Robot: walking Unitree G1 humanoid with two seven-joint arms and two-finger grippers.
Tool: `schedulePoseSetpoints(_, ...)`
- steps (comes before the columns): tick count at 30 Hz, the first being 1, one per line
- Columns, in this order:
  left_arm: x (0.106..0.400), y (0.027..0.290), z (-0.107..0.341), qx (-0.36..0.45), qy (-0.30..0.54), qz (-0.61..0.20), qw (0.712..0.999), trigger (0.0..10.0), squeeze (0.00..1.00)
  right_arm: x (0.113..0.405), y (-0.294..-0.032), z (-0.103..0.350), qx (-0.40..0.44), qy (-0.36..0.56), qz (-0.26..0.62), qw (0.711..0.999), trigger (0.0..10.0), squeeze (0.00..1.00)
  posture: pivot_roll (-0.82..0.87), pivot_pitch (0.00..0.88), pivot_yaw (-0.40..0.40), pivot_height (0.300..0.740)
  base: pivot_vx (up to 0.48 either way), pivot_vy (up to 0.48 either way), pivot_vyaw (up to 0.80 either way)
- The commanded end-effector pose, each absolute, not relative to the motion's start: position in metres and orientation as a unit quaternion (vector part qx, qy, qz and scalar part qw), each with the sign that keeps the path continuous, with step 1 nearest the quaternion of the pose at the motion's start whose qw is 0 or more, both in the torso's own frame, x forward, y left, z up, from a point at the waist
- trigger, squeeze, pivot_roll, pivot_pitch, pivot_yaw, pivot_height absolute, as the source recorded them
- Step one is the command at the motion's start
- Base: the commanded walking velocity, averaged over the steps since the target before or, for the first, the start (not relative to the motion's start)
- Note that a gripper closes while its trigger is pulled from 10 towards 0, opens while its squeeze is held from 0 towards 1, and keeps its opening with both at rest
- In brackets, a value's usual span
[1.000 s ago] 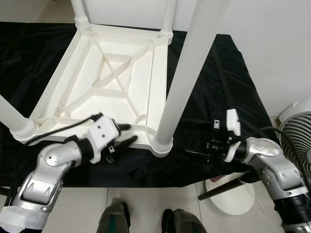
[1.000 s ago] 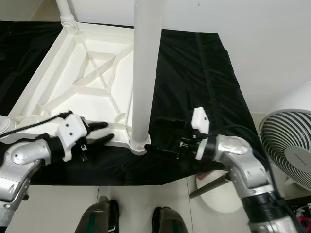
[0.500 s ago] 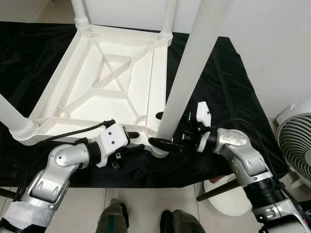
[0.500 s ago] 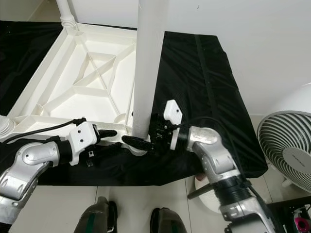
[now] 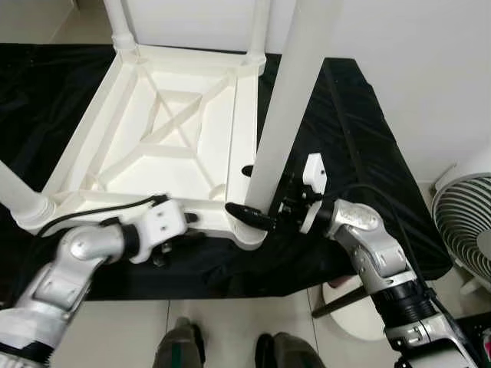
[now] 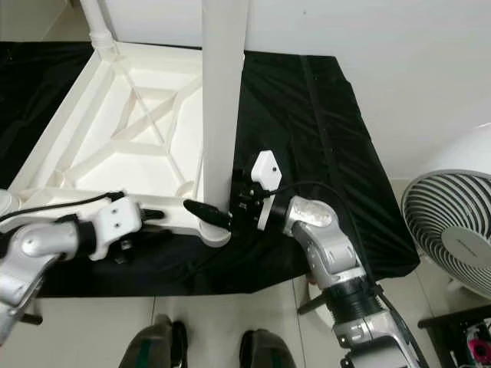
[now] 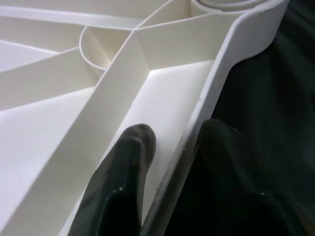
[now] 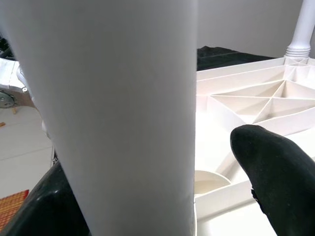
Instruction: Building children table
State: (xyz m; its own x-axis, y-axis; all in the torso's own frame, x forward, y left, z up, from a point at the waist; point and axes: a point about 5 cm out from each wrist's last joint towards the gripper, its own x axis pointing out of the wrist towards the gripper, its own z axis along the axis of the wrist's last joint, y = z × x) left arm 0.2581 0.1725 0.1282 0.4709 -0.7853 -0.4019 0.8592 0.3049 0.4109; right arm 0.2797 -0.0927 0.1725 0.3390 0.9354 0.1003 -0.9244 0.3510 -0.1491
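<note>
- One white plastic children's table lies upside down on a black cloth, underside ribs facing up, in the middle-left of the scene.
- Count the legs: four stand up from its corners. The near-right leg is tall and closest to the camera, one sits at the near-left corner, and two more stand at the far corners and.
- The right gripper is at that near-right leg, low down just above its socket. One black finger shows on the near side of the leg and the tip of the other on the far side. In the right wrist view the leg stands between the two fingers, so the claw is open around it.
- The left gripper sits at the table's near rim, just left of that same corner.
- In the left wrist view its two fingers straddle the rim wall, one inside the tray-like underside, one outside over the cloth. They stand close on the rim, narrow, not yet pinching it.
- Outward now: one white fan stands on the tiled floor at the right, well apart from the table.
- Two dark feet of the robot show at the near edge, on the tiles.
</note>
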Motion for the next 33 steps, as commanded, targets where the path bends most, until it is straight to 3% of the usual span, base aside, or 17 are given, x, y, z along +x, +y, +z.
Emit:
schedulePoseSetpoints(1, 0.248, 0.185, 0.117, 0.280, 0.115, -0.546, 0.781, 10.0, 0.00, 0.281, -0.102, 0.171, -0.040, -0.085, 0.548, 0.831, 10.0, 0.00, 0.05, 0.094, 0.013, 0.740, 0.000, 0.000, 0.00)
schedulePoseSetpoints(13, 0.253, 0.192, 0.110, 0.291, 0.135, -0.533, 0.783, 10.0, 0.00, 0.285, -0.101, 0.172, -0.038, -0.087, 0.533, 0.841, 10.0, 0.00, 0.05, 0.103, 0.011, 0.740, 0.000, 0.000, 0.00)
schedulePoseSetpoints(14, 0.254, 0.193, 0.106, 0.290, 0.148, -0.524, 0.787, 2.1, 0.00, 0.288, -0.100, 0.174, -0.034, -0.091, 0.518, 0.850, 10.0, 0.00, 0.05, 0.105, 0.009, 0.740, 0.000, 0.000, 0.00)
schedulePoseSetpoints(15, 0.254, 0.193, 0.106, 0.290, 0.148, -0.524, 0.787, 2.1, 0.00, 0.288, -0.100, 0.174, -0.034, -0.091, 0.518, 0.850, 10.0, 0.00, 0.05, 0.105, 0.009, 0.740, 0.000, 0.000, 0.00)
schedulePoseSetpoints(16, 0.255, 0.195, 0.101, 0.291, 0.160, -0.519, 0.788, 0.0, 0.00, 0.291, -0.101, 0.175, -0.032, -0.093, 0.507, 0.856, 10.0, 0.00, 0.05, 0.108, 0.006, 0.740, 0.000, 0.000, 0.00)
schedulePoseSetpoints(27, 0.242, 0.202, 0.084, 0.308, 0.190, -0.516, 0.777, 0.0, 0.00, 0.294, -0.106, 0.176, -0.035, -0.101, 0.475, 0.874, 10.0, 0.00, 0.05, 0.118, 0.003, 0.740, 0.000, 0.000, 0.00)
schedulePoseSetpoints(28, 0.244, 0.198, 0.085, 0.308, 0.183, -0.511, 0.781, 10.0, 0.00, 0.297, -0.107, 0.176, -0.034, -0.102, 0.463, 0.880, 10.0, 0.00, 0.05, 0.119, 0.001, 0.740, 0.000, 0.000, 0.00)
schedulePoseSetpoints(33, 0.252, 0.185, 0.096, 0.288, 0.133, -0.502, 0.804, 10.0, 0.00, 0.301, -0.110, 0.175, -0.039, -0.097, 0.439, 0.892, 10.0, 0.00, 0.05, 0.120, -0.001, 0.740, 0.000, 0.000, 0.00)
